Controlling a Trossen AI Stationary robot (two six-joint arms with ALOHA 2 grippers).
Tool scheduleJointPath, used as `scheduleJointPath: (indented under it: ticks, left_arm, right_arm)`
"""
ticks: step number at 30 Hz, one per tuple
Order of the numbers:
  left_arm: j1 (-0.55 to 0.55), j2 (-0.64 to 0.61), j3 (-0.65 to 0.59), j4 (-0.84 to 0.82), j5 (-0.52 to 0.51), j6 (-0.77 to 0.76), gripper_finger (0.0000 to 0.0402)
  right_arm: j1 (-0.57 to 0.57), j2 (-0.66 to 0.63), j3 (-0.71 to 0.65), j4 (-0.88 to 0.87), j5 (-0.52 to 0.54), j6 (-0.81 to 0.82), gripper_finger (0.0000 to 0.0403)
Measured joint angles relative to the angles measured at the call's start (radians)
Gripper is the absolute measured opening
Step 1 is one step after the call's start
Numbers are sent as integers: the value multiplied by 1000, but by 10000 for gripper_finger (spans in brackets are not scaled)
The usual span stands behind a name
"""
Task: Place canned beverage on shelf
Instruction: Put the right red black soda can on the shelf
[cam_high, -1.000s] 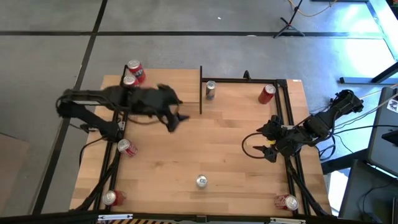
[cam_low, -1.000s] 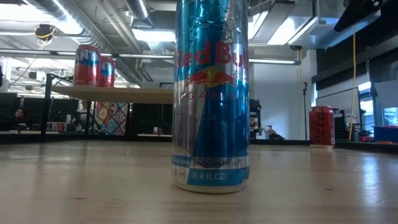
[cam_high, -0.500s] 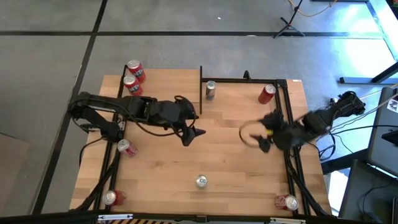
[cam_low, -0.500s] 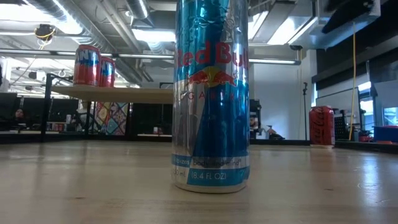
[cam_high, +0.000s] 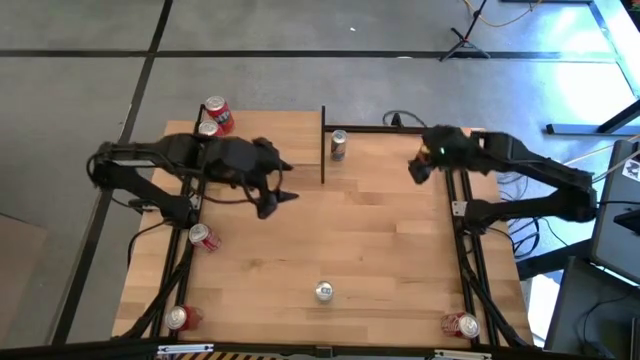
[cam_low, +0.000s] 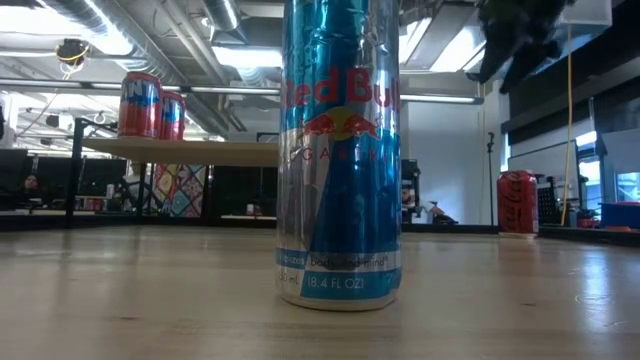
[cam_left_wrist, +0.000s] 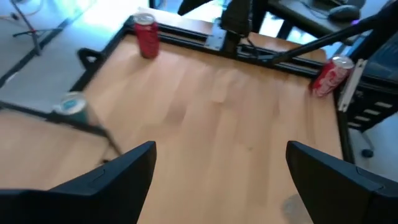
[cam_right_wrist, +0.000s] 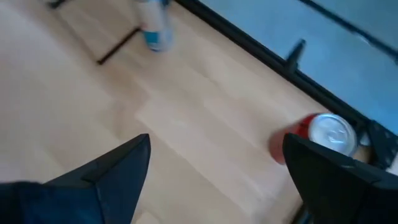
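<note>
Far-left corner: the shelf (cam_high: 255, 125), a light-wood board on thin black posts, carrying two red cans (cam_high: 213, 118) at its left end; in the low view they stand side by side on the board (cam_low: 190, 148).

Left edge of the table (cam_high: 360, 250): one red can (cam_high: 204, 237) standing beside the black frame, another (cam_high: 178, 318) at the near-left corner.

Left hand (cam_high: 278, 200): hovers over the table just right of the shelf's near side, fingers spread, holding nothing; the left wrist view shows bare wood between them.

Centre, far: slim silver-blue can (cam_high: 338, 144), upright beside the shelf's right post. Centre, near: Red Bull can (cam_high: 323, 291), upright, filling the low view (cam_low: 340, 150).

Right hand (cam_high: 418, 170): above the far-right corner, fingers (cam_right_wrist: 329, 174) wide apart and empty, directly over an upright red cola can (cam_right_wrist: 323, 137), which the arm hides from above.

Near-right corner: one more red can (cam_high: 462, 324), upright.

Handling, judged: the cola can is likely light to moderate, its thin aluminium wall stiff if full but dentable, and smooth, so slippery. Best taken around mid-body with fingers on opposite sides, kept upright.
</note>
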Motion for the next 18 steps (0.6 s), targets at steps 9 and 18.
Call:
scheduleJointPath:
  ticks: [9, 18]
  left_arm:
    - [90, -37, -1, -55, 89, 137, 347]
    - [100, -35, -1, -61, 74, 178, 347]
  right_arm:
    - [-349, 115, 0, 4, -112, -131, 353]
    - [-553, 280, 0, 8, -153, -185, 353]
